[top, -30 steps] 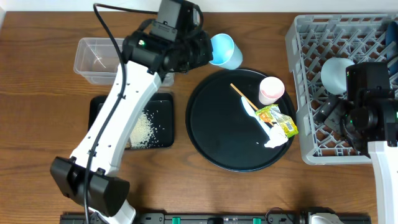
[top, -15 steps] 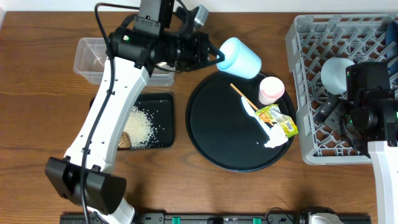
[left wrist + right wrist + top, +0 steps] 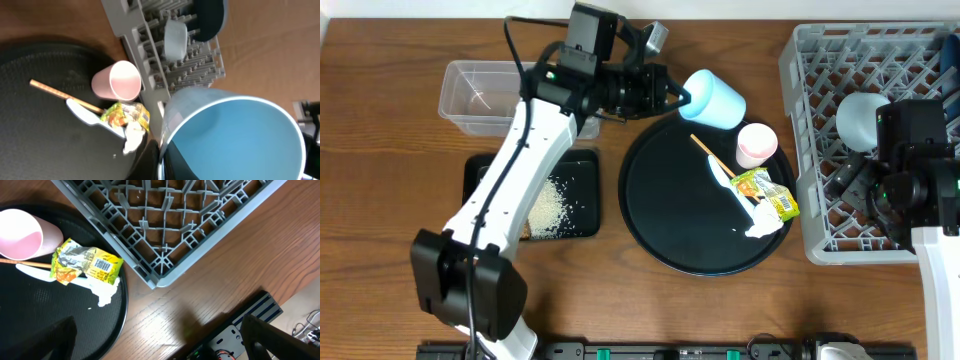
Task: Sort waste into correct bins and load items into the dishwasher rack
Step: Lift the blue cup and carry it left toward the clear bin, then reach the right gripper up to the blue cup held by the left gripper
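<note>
Wrapper (image 3: pixel 767 192): crumpled yellow-green foil, barcode, print unreadable; on round black tray (image 3: pixel 660 200), 3 o'clock side.
Light-blue cup (image 3: pixel 717 98): smooth plastic, held sideways over the tray's 12 o'clock rim, mouth toward 9 o'clock, base toward 3; left fingers (image 3: pixel 672 93) pinch its rim.
Right fingers (image 3: pixel 272 340): spread wide, empty, near grey lattice rack (image 3: pixel 175 230).

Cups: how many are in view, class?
2. The light-blue cup is held by the left gripper; the pink cup sits on the round black tray. Others may hide in the rack.

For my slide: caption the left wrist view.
Held light-blue cup fills the foreground; pink cup, wrapper and rack beyond.
</note>
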You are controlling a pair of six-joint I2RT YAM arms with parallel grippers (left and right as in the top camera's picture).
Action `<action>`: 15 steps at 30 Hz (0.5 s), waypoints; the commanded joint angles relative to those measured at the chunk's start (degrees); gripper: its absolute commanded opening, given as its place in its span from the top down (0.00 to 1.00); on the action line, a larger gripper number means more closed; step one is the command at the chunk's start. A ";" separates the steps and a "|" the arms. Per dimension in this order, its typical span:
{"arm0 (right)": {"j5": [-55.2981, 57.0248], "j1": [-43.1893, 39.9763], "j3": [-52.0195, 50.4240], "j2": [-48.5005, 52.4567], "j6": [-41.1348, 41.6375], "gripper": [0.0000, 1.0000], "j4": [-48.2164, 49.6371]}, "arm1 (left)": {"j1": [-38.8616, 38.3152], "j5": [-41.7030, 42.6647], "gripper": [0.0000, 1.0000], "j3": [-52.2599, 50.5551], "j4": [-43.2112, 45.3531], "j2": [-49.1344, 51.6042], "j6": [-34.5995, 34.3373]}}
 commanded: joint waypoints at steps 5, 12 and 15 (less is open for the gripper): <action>-1.42 -0.46 0.09 -0.04 0.76 0.01 0.90 | 0.17 -0.09 0.94 -5.49 10.29 1.38 -12.26; -13.86 -0.46 0.09 -0.04 0.68 0.01 7.82 | 0.17 -0.04 0.94 -6.58 13.46 1.38 -16.11; -23.82 -0.42 -0.22 0.24 -6.49 0.01 13.94 | 0.17 1.16 0.94 -6.58 13.57 1.38 -18.78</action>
